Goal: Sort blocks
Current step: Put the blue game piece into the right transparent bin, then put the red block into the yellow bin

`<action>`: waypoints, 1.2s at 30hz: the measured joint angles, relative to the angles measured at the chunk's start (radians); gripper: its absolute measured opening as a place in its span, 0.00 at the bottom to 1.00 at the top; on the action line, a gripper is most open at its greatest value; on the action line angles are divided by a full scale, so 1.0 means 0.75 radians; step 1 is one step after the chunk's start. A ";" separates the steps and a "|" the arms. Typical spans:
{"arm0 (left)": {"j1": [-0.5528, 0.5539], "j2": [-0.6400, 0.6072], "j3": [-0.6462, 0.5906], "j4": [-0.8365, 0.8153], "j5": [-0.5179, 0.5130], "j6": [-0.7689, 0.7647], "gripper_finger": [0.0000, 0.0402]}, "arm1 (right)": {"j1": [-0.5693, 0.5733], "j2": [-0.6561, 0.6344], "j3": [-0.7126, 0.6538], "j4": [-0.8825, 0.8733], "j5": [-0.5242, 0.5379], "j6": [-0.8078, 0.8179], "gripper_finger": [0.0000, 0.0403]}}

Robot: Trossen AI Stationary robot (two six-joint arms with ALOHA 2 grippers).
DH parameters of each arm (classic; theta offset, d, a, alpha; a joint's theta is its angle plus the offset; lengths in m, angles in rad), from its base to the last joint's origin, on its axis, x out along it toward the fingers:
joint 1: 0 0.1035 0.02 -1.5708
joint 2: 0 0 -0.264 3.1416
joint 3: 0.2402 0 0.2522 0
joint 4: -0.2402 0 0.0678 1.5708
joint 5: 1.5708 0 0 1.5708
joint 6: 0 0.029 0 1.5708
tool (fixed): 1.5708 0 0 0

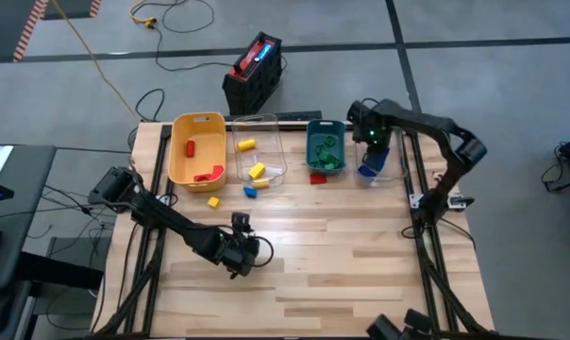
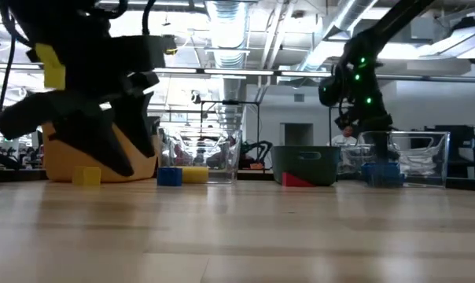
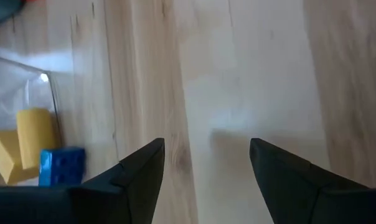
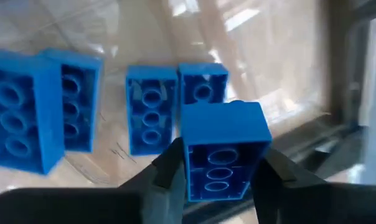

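Note:
My right gripper (image 1: 370, 144) (image 4: 220, 180) hangs over the clear bin at the far right (image 1: 377, 162) (image 2: 414, 157), shut on a blue block (image 4: 222, 149). Several more blue blocks (image 4: 150, 112) lie on that bin's floor. My left gripper (image 1: 243, 253) (image 3: 206, 155) is open and low over bare wood near the table's middle. Beside it, near the middle clear bin (image 1: 257, 151), lie a loose blue block (image 3: 62, 167) (image 1: 250, 191) and a yellow block (image 3: 26, 143). Another yellow block (image 1: 213, 201) and a red block (image 1: 317, 178) rest on the table. My right gripper pinches the blue block between its two fingers (image 4: 169, 168), one on each of two opposite side walls (image 4: 191, 165). It comes from above, pointing down into the bin. The block is lifted clear of the blocks below, with its hollow underside facing the wrist camera.
Along the far edge stand a yellow bin (image 1: 197, 148) with red blocks, the middle clear bin with yellow blocks, and a teal bin (image 1: 325, 146) with green blocks. The wood on the near half of the table (image 1: 342, 264) is bare. A black crate (image 1: 254, 71) sits beyond the table.

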 joint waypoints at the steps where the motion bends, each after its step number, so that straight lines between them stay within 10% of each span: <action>1: 0.001 0.000 -0.004 0.006 0.000 -0.004 0.57 | -0.008 0.020 0.000 0.005 -0.006 0.014 0.37; 9: 0.002 0.000 -0.007 0.081 -0.002 0.007 0.57 | -0.012 0.010 -0.001 0.002 -0.005 0.082 0.60; 17: 0.069 0.000 -0.003 0.304 -0.002 0.335 0.57 | 0.143 -0.394 -0.001 -0.024 0.098 0.326 0.61; 27: 0.340 0.002 0.152 0.308 0.123 0.611 0.57 | 0.905 -1.066 -0.209 0.294 0.246 0.892 0.58; 36: 0.461 0.018 0.156 0.491 0.218 0.874 0.57 | 1.563 -1.094 -0.624 0.670 0.712 1.301 0.58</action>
